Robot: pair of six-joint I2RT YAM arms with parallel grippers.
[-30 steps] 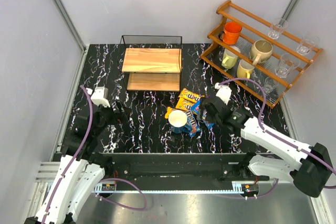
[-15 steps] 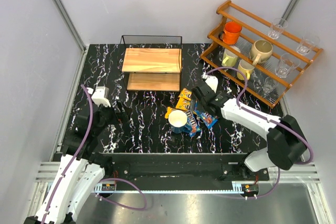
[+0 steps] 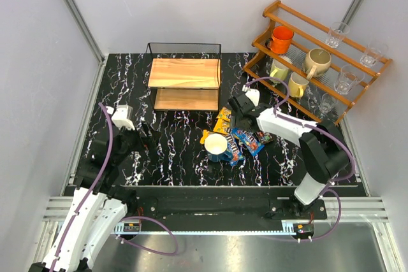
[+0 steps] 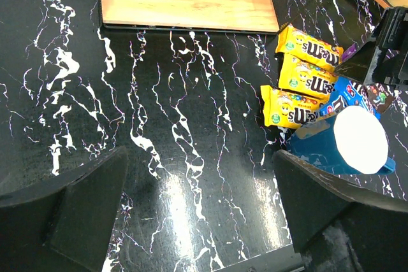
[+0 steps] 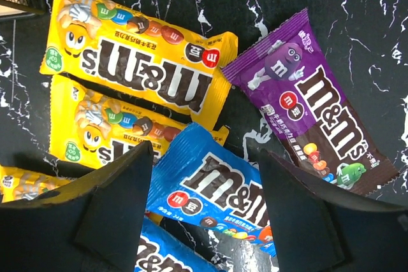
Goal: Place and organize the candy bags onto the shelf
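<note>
R pincer point(image 5: 205, 157) is closing: fingers point(image 5: 111, 205) still apart, nothing btwn them, hanging directly over the candy bags point(image 3: 233, 133). Can't tell if the tips touch the packets. All six bags lie flat on the table point(image 3: 172, 157), bunched approx mid-table, slightly toward the R edge. They sit just beside the shelf point(image 3: 183, 72), on its near-R side but off it.

R wrist view, packet by packet:
- Upper yellow bag point(image 5: 137, 52) and middle yellow bag point(image 5: 118, 125) lie parallel, long edges touching.
- Third yellow bag point(image 5: 22, 183) shows only a corner behind the finger.
- Blue bag point(image 5: 217, 192) sits btwn the fingers, its end overlapping the middle yellow bag.
- Second blue bag point(image 5: 169, 253) is cut off by the frame edge.
- Purple bag point(image 5: 312, 116) lies tilted, its end close to the upper yellow bag's end, its side beside the blue bag.

Blue mug point(image 3: 217, 146), upright, white inside, stands at the pile's near side, touching the bags.

Shelf: two wooden boards in a black wire frame, by the far edge, a bit L of ctr. Wooden rack point(image 3: 296, 55) w/ mugs & glasses fills the far R corner.

L pincer point(image 4: 199, 157) released, fingers wide, holding nothing, over the table toward the near L corner, well apart from the bags.
</note>
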